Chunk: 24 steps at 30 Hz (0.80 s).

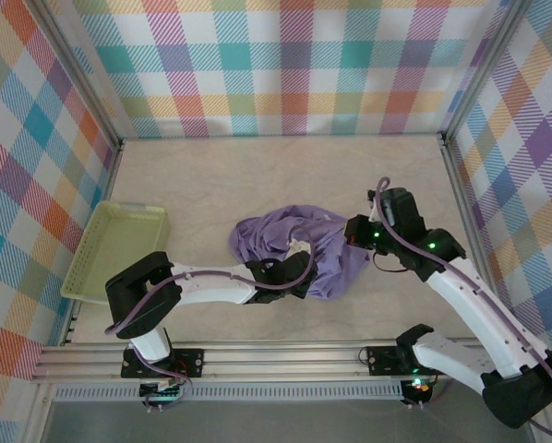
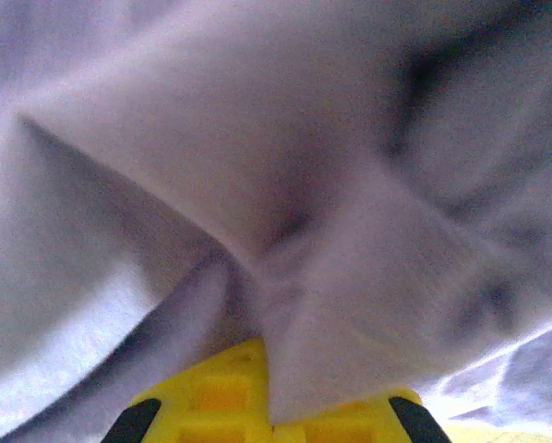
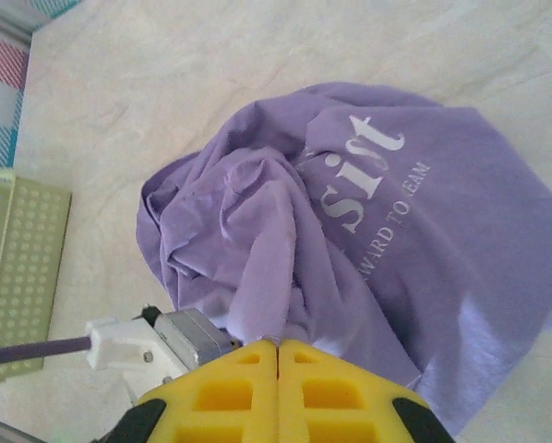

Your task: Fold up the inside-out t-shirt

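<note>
T-shirt: you see the inside-out t-shirt [image 1: 290, 242] as a crumpled lavender heap with many folds and wrinkles.
Place of the t-shirt: it lies on the counter [image 1: 258, 175] near the middle, a little to the right, between the two arms.
Lettering: in the right wrist view, pale lettering [image 3: 364, 175] shows on the smoother right part of the cloth.
Left gripper: your left gripper [image 2: 278, 411] is in the heap at its near left side. Its yellow fingers are pressed together and pinch a fold of the cloth, which rises out between them.
Right gripper: your right gripper [image 3: 278, 360] is above the right edge of the heap. Its yellow fingers touch each other along their whole length. The cloth lies well below the tips.
Left arm: in the right wrist view, a white and metal part of the left arm [image 3: 179, 337] with a purple cable lies just beside the near edge of the heap.
Tray: a pale green tray [image 1: 119, 249] with a perforated floor stands at the left side of the counter, well apart from the t-shirt.
Walls: plaid walls [image 1: 285, 65] in many colours close the counter on three sides.
</note>
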Tool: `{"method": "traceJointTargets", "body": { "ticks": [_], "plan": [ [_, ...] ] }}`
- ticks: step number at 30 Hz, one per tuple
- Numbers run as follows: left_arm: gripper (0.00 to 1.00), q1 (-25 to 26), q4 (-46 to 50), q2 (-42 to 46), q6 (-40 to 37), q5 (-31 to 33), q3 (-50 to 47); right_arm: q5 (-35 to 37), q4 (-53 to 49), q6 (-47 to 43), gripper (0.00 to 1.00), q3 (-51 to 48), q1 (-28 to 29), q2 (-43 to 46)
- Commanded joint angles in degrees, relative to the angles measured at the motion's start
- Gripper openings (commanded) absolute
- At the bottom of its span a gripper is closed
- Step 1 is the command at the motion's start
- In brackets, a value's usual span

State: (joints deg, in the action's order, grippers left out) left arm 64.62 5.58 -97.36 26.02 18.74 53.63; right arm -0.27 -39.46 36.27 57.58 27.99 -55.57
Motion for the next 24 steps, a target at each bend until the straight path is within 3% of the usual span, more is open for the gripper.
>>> {"method": "traceJointTargets", "body": {
  "ticks": [1, 11, 20, 24],
  "plan": [
    [0.00, 0.07, -0.98, -1.73, -0.31, 2.00, -1.55, -2.84, -1.77, 0.65, 0.00, 2.53, -2.30, 1.43],
    [0.00, 0.35, -3.36, -0.97, -2.60, 2.09, -2.63, -5.10, -0.32, -0.58, 0.00, -4.05, -9.17, 1.07],
    [0.00, 2.33, -2.08, -3.08, -4.93, -0.62, 1.54, -9.55, 10.06, -5.21, 0.00, -12.02, -9.46, -4.95],
    [0.00, 2.43, -1.25, -3.63, -5.05, -0.12, 2.36, -8.77, 10.45, -5.89, 0.20, -13.69, -9.92, -3.86]
  ]
}}
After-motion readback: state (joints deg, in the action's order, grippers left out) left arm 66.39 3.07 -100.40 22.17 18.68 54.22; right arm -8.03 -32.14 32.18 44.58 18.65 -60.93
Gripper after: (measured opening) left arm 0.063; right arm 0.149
